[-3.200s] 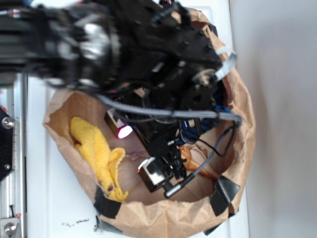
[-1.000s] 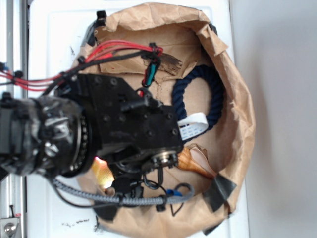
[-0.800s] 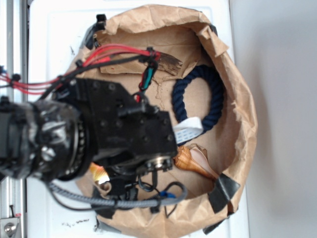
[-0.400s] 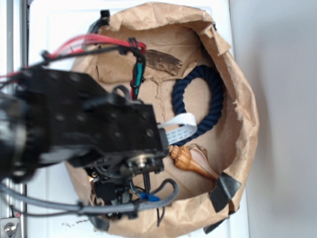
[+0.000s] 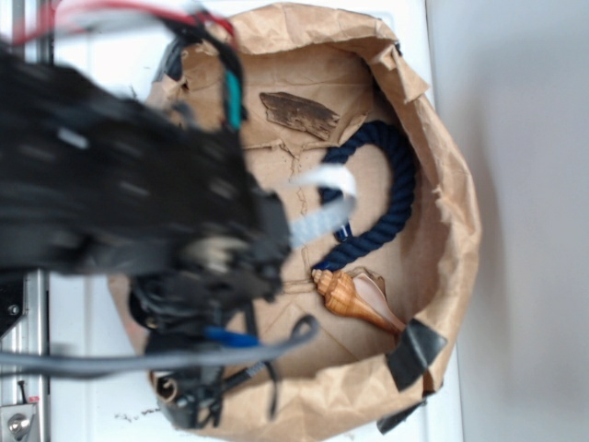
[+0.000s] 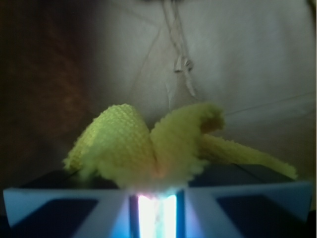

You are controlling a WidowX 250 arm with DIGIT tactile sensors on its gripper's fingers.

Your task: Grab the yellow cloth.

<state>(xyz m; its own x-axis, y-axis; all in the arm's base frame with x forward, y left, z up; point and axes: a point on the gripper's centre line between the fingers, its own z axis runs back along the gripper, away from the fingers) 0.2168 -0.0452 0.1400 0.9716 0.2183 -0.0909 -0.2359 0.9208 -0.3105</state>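
brown paper backdrop; end effector (image 6: 156,210) pinched tight on yellow cloth (image 6: 158,146).

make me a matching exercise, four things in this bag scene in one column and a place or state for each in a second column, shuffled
Things:
1. yellow cloth
2. dark blue rope
3. tan seashell
4. dark wood piece

Places or states:
A. lies curved in an arc by the bag's right wall
B. bunched between the pincer fingers, seen in the wrist view
C. lies flat near the top of the bag floor
D. lies just below the rope's lower end, pointing toward the black tape

Pairs: 1-B, 2-A, 3-D, 4-C
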